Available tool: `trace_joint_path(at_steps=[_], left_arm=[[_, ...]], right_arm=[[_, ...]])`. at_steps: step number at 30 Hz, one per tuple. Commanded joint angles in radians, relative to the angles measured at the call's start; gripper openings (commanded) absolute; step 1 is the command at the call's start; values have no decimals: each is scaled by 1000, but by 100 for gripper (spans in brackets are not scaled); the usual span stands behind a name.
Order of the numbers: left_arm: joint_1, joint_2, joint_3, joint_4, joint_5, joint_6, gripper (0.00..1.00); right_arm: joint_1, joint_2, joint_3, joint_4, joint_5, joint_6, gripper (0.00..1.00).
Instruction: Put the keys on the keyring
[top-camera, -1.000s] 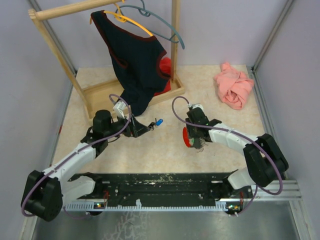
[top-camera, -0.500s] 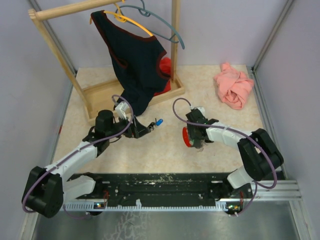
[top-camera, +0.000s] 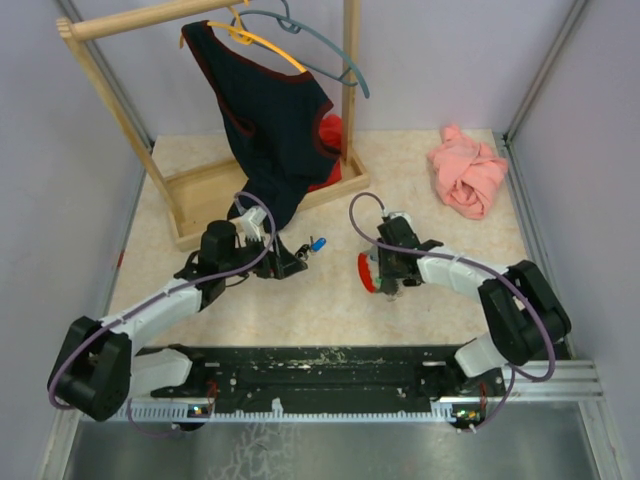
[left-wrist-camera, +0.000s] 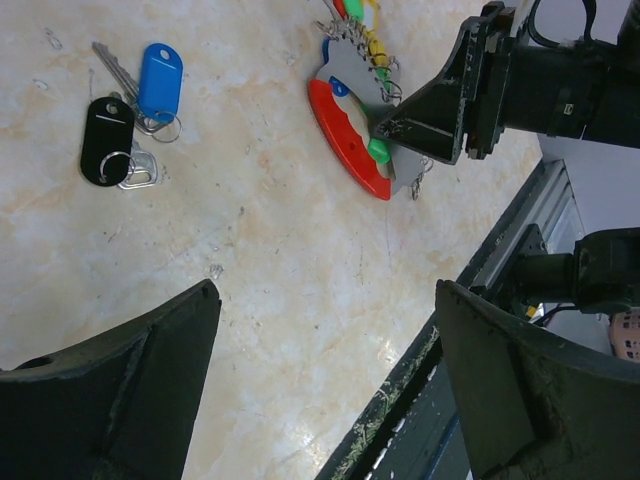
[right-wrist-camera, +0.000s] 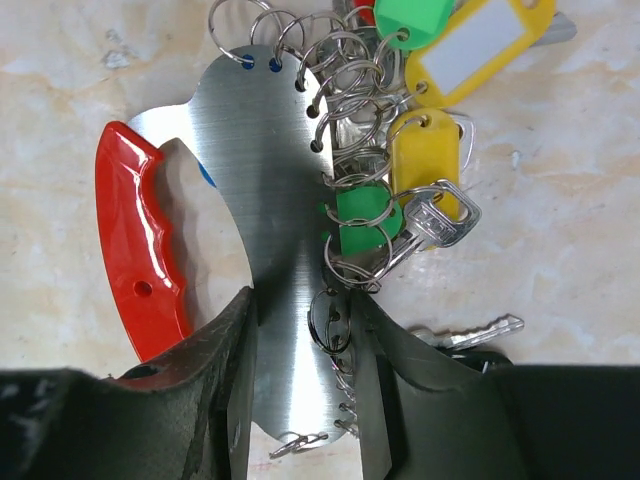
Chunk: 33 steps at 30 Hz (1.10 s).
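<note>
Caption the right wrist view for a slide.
Right pincer straddling the steel key holder with its red handle; ringed keys with green and yellow tags crowd its edge.

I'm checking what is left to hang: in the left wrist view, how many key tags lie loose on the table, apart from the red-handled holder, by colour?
Blue key tag: 1
Black key tag: 1
Total: 2

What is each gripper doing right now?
Left gripper: open, holding nothing.
Right gripper: jaws either side of the metal keyring plate, gripping it.
</note>
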Motion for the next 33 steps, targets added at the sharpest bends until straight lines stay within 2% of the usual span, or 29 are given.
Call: trace_joint_path(at_steps=[1,8,21,27,33], left_arm=[[-24,39,30,94,14,-46,92],[-67,136,48,190,30,-102,91],[-144,379,97,457,60,-270,83],[-185,466,134,503,41,-296,80],[-196,507,143,508,4,-305,69]], right_arm=[[1,-63,-18,85,-105,-7,26],[31,-137,-37,198,-199,8,26],[78,-185,-63,304,-198,58,26],[101,-185,-72,337,-198,71,26],[122,-185,-81,368,-185,84,26]])
